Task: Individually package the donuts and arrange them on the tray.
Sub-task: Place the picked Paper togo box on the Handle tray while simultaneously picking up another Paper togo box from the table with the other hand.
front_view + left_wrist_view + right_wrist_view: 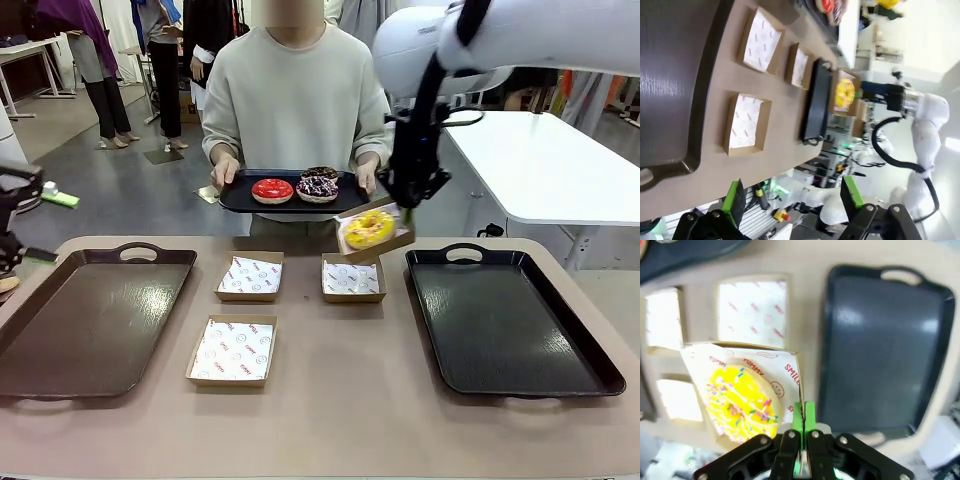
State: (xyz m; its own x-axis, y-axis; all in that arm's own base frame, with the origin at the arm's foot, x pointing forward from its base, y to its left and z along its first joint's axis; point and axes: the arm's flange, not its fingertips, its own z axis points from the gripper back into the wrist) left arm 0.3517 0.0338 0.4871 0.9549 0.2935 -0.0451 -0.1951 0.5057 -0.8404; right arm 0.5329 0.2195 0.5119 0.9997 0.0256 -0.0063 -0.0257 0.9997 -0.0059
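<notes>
My right gripper (405, 208) hangs above the table's far middle, shut on the edge of a paper-lined cardboard box (378, 240) with the yellow sprinkled donut (369, 228) in it. In the right wrist view the green pads (809, 416) pinch the box rim (796, 371) beside that donut (742, 403). The person holds a small black tray (236, 194) carrying the red donut (272, 189), the purple-white iced donut (317, 187) and the chocolate donut (321, 172) behind it. My left gripper (792, 197) is open and empty, off the table's left side.
Three empty lined boxes (250, 277) (352, 279) (232, 350) sit mid-table. A large dark tray (90, 320) lies at the left and another (510, 320) at the right, both bare. A white table (550, 165) stands behind on the right.
</notes>
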